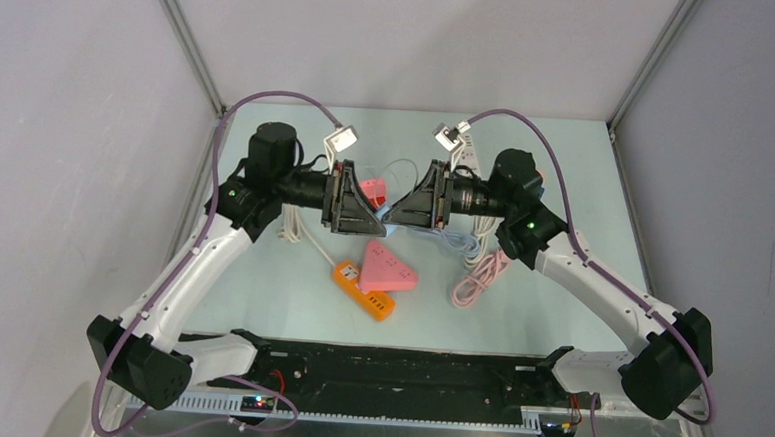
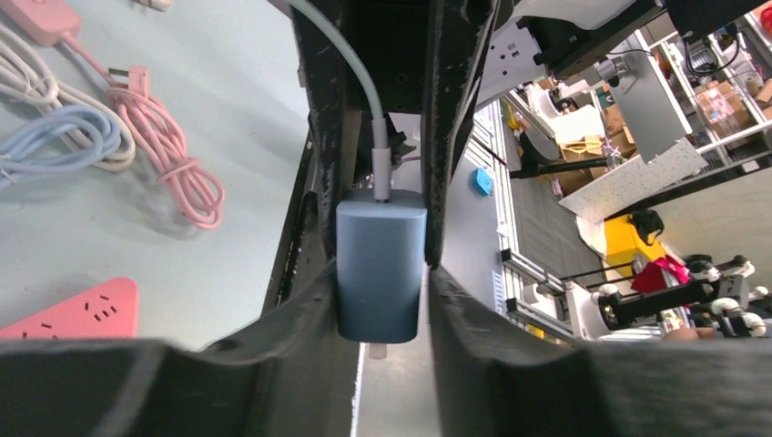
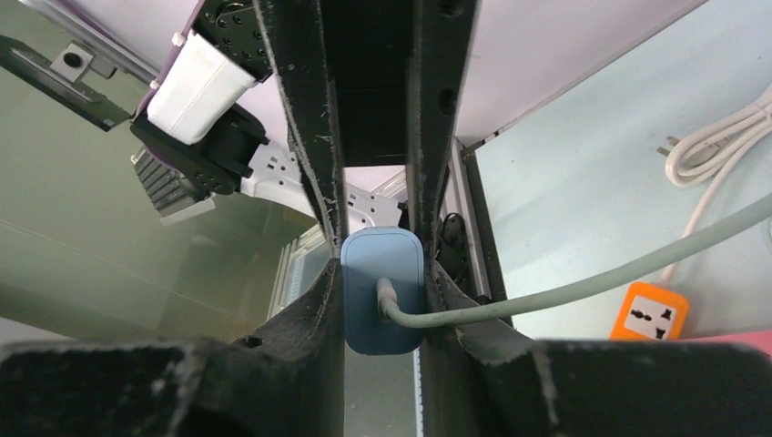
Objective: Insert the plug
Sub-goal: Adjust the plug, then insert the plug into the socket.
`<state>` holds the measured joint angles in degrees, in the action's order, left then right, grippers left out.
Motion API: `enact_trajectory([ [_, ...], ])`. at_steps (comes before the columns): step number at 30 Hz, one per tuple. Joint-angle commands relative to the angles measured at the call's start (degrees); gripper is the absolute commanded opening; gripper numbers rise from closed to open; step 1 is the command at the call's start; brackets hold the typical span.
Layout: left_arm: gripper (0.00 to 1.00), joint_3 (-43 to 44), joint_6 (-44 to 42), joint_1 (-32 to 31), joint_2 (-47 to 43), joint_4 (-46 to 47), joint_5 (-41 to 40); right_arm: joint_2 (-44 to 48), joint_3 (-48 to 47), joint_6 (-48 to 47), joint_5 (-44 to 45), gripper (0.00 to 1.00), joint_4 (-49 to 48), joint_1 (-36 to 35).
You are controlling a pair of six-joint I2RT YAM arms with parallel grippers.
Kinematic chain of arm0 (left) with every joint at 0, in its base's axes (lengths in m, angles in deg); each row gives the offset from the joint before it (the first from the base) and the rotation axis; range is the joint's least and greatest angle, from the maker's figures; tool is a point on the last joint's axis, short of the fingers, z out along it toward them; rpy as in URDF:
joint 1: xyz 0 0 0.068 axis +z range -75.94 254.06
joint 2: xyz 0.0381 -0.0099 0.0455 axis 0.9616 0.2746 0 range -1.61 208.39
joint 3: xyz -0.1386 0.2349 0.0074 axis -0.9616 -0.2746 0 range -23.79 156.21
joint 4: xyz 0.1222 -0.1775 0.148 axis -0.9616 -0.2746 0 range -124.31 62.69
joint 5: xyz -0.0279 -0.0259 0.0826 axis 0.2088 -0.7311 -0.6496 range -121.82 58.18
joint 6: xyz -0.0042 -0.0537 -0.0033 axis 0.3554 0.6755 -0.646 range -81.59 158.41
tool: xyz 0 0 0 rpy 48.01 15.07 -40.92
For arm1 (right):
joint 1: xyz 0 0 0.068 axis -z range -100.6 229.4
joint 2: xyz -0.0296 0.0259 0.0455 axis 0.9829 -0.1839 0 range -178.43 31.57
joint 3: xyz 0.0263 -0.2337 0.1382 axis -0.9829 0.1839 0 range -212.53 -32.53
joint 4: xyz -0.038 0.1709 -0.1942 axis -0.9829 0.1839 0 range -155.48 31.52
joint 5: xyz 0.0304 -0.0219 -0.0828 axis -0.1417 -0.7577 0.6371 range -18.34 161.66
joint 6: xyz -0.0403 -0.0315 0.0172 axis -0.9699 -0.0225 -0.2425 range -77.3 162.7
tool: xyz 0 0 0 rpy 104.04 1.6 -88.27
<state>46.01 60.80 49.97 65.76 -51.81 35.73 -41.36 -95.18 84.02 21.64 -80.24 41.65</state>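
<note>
Fingers of the right gripper (image 3: 382,273) fill the bottom of its wrist view, black and blurred, and press on both flanks of the plug (image 2: 380,273), so these jaws are clamped on it. It is a blue-grey block with rounded corners, held in the air above the middle of the worktop (image 1: 565,188), slightly nearer the far edge than the near one.

A pale grey-green cord (image 3: 592,278) leaves the face of the plug turned toward the right wrist. The left gripper (image 1: 371,218) meets the right one tip to tip, and its fingers lie along the same two flanks. I cannot tell whether they are pressing or standing just off.

On the worktop below the plug and toward the near edge lies a pink triangular power strip (image 1: 389,269). One corner of it rests over an orange power strip (image 1: 365,290). Toward the right edge a coiled pink cable (image 1: 479,276) lies just beside pale blue and white cables (image 1: 462,244). A small pink block (image 1: 371,190) sits under the left gripper on its far side.
</note>
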Motion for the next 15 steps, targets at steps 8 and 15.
enact_trajectory([
  [8, 0.72, -14.46, 1.94, 1.57, -9.14, 1.29, -18.81, 1.69, 1.46, -14.46, 17.53, 0.0, 19.97, 0.09],
  [15, 0.73, -26.19, 8.06, 1.6, -15.08, 0.61, -36.89, -1.55, 9.02, -15.99, 29.65, 0.0, 15.73, -2.49],
])
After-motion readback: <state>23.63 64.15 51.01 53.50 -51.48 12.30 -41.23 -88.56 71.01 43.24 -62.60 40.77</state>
